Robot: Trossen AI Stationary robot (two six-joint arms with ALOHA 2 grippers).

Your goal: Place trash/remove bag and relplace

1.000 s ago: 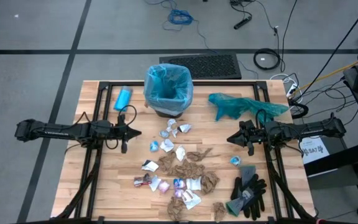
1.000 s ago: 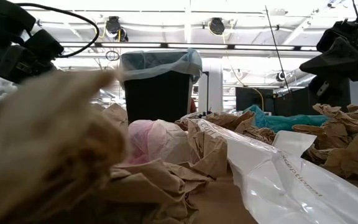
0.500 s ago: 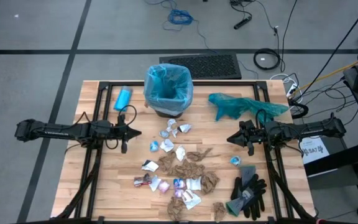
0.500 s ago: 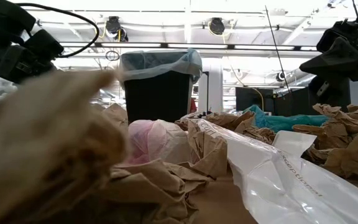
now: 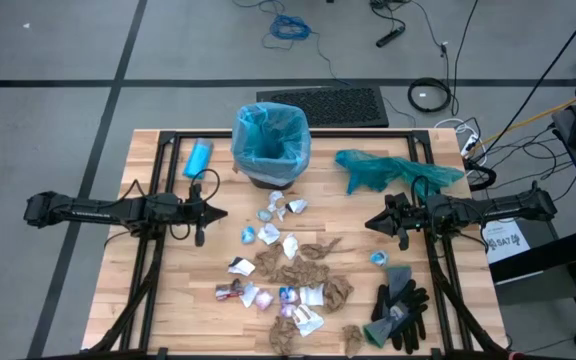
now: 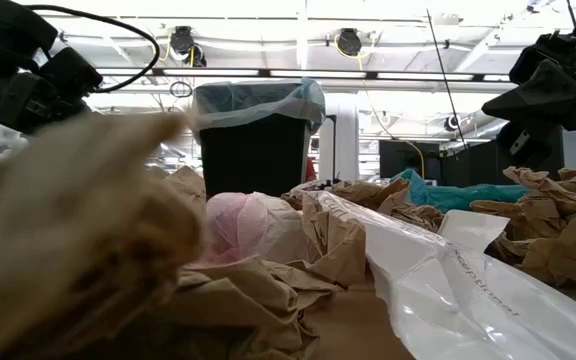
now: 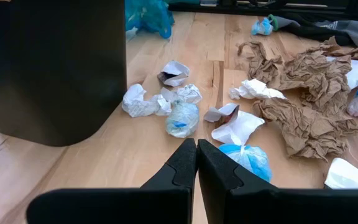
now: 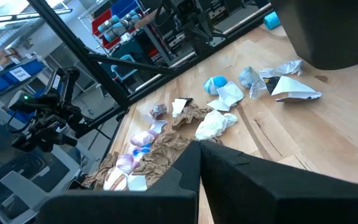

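The trash (image 5: 286, 268) lies scattered over the table's middle and near part: brown paper wads (image 7: 303, 87), white and silvery wrappers (image 7: 238, 127). A black bin (image 5: 271, 145) stands at the far middle, lined with the pale blue bag (image 6: 258, 100), whose edge folds over the rim. My left gripper (image 5: 224, 212) hovers at the table's left, shut (image 7: 196, 152), pointing toward the trash. My right gripper (image 5: 368, 224) hovers at the right, shut (image 8: 199, 149), also facing the trash. Neither touches anything.
A darker teal bag (image 5: 388, 170) lies at the far right. Black-and-grey gloves (image 5: 400, 310) lie at the near right. A small light-blue roll of trash bags lies left of the bin. A black frame (image 5: 148, 250) runs along the table's edges.
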